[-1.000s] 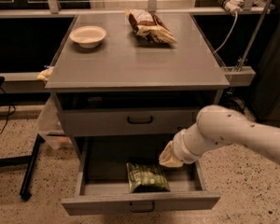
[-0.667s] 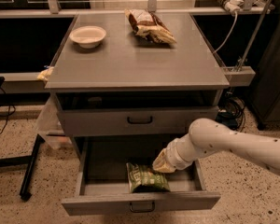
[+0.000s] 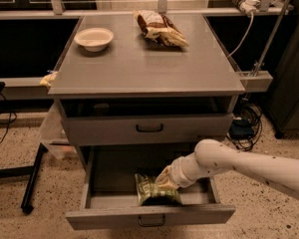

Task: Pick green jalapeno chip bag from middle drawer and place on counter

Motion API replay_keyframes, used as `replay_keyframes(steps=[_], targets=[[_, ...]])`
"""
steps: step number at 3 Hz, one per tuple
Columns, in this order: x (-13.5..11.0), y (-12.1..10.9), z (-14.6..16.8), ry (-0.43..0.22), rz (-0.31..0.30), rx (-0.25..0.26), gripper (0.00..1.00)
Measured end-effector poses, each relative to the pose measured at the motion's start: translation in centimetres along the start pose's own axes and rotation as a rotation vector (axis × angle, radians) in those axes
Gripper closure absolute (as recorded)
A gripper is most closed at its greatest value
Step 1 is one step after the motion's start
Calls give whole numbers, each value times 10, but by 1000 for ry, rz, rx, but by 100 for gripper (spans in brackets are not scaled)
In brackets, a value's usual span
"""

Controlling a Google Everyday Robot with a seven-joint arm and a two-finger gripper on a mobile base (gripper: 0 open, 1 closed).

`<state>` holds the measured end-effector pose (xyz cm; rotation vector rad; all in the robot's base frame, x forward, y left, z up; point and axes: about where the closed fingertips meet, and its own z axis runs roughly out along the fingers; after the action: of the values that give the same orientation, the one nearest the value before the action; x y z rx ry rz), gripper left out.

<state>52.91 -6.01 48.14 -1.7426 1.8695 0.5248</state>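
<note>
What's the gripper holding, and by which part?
Cannot tell: the gripper meets the upper right corner of the green jalapeno chip bag in the middle drawer.

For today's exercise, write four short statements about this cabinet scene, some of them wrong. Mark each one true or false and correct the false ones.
1. The green jalapeno chip bag lies inside the open middle drawer. True.
2. The gripper hovers above the counter. False: it is down in the middle drawer, at the upper right of the green jalapeno chip bag.
3. A white bowl sits on the counter. True.
4. The brown and white snack bag is in the middle drawer. False: it lies on the counter, near the far edge.
</note>
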Motion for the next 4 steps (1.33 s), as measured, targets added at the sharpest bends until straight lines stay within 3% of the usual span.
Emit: replay_keyframes(steps=[2,3,4], targets=[[2,-9,25,-58,-29,23,13],[2,-17,37,-72,-51,25,0],[7,-24,52,-79,-56,19,0]])
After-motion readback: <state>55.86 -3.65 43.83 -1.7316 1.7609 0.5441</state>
